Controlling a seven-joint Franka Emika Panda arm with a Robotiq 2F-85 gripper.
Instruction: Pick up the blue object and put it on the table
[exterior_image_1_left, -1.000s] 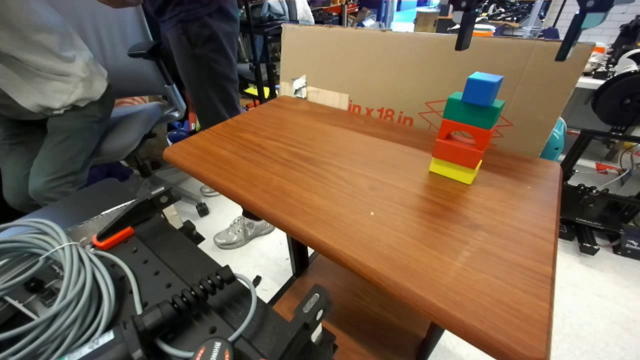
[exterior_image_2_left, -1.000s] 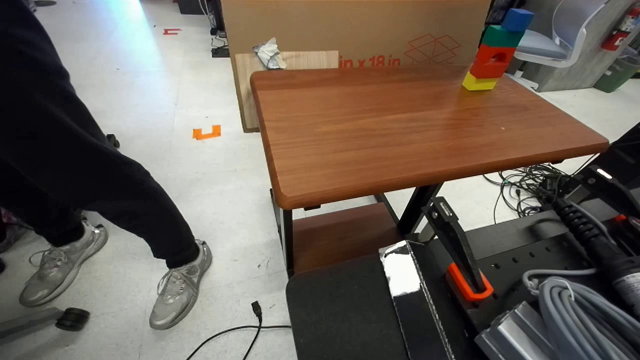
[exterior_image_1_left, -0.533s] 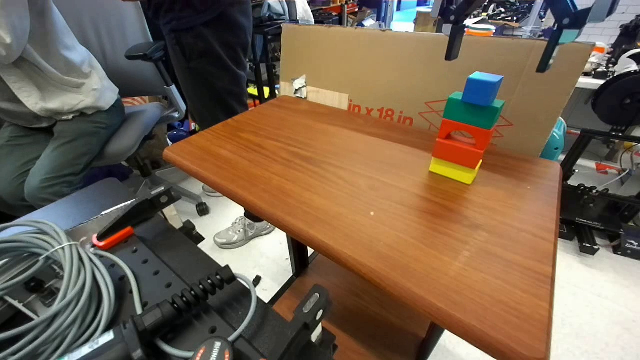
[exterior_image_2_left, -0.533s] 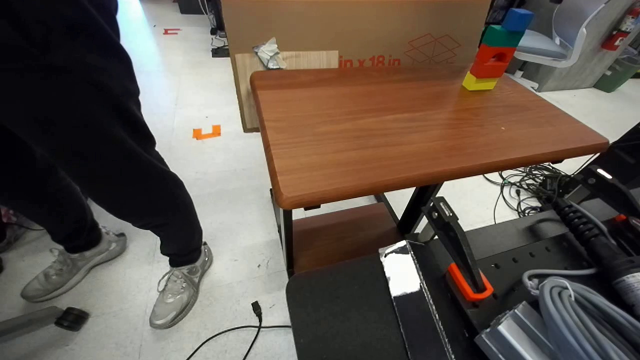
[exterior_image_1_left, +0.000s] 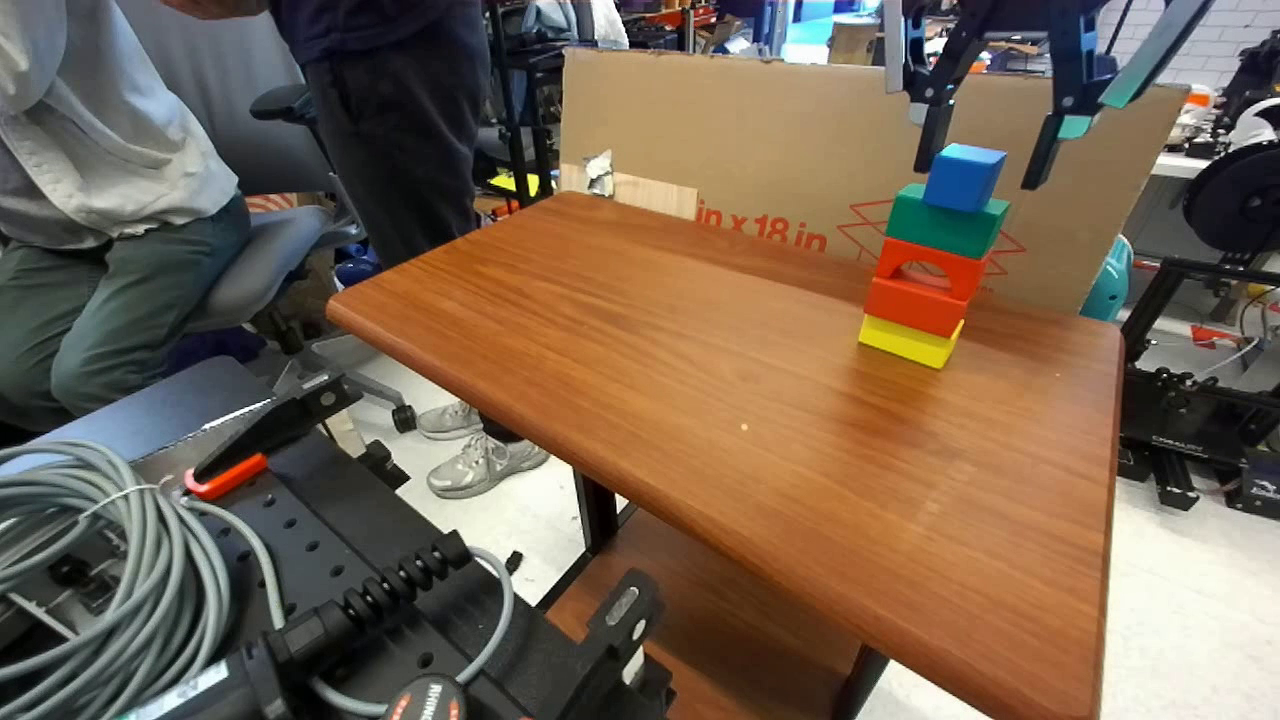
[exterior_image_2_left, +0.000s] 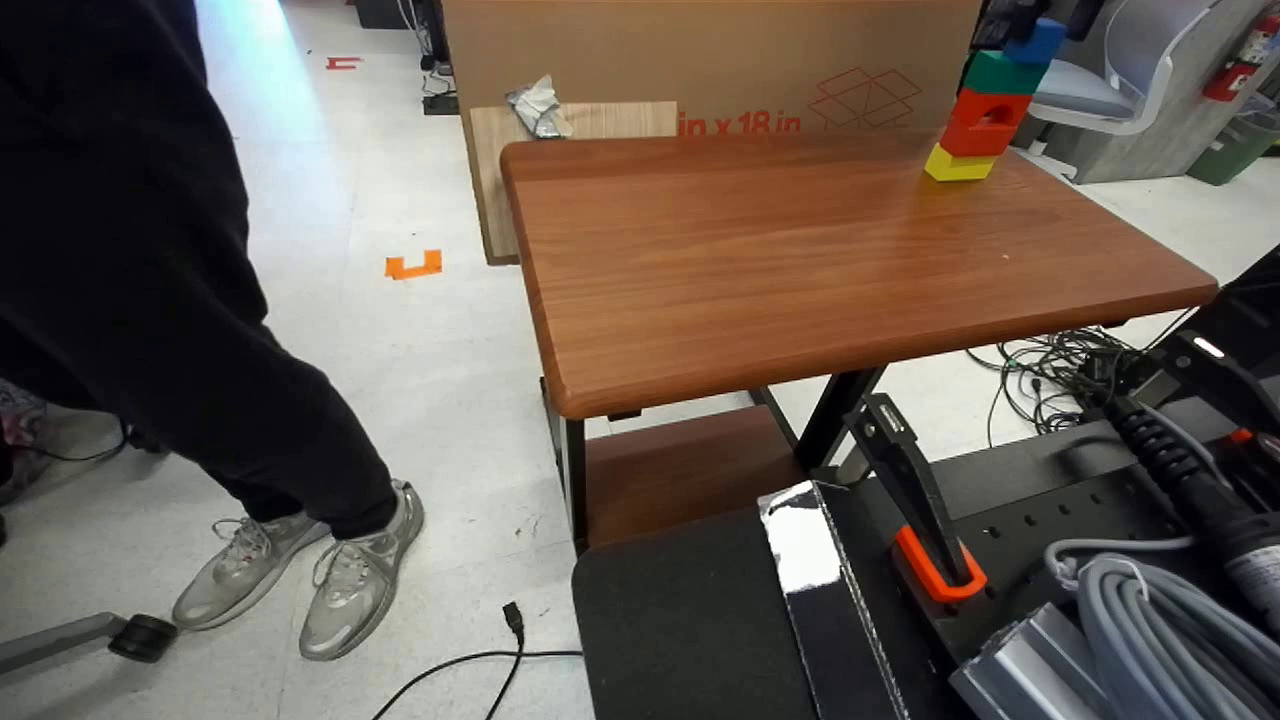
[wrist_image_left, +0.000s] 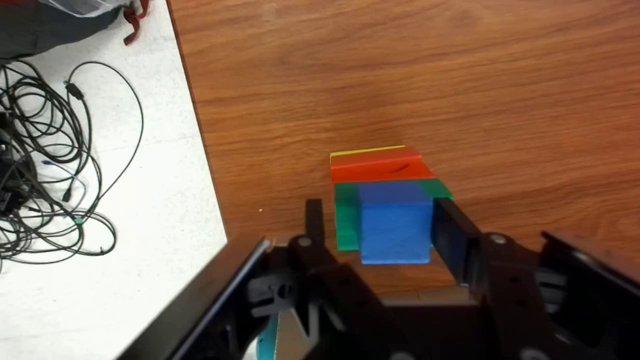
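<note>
The blue object (wrist_image_left: 395, 230) is a cube on top of a block stack on the table (exterior_image_1_left: 720, 400). It rests on a green block (exterior_image_1_left: 945, 225), tilted nowhere that I can see. My gripper (exterior_image_1_left: 979, 172) has come down over the stack, its fingertips at the cube's height in an exterior view. The jaws are part closed but still open, with the cube between them. In the wrist view the right finger (wrist_image_left: 455, 240) lies right by the cube's side, perhaps touching. A gap separates the left finger (wrist_image_left: 314, 220) from it.
Below the green block are red-orange blocks (exterior_image_1_left: 915, 300) and a yellow block (exterior_image_1_left: 908, 342) at the bottom. A cardboard sheet (exterior_image_1_left: 740, 130) stands behind the table. A person (exterior_image_2_left: 200, 330) stands beside the table, and a black clamp (exterior_image_2_left: 915, 490) sits at the near side.
The gripper has come down from above the stack to the blue cube, and its fingers have drawn closer together. The stack has not moved. The standing person has shifted their feet.
</note>
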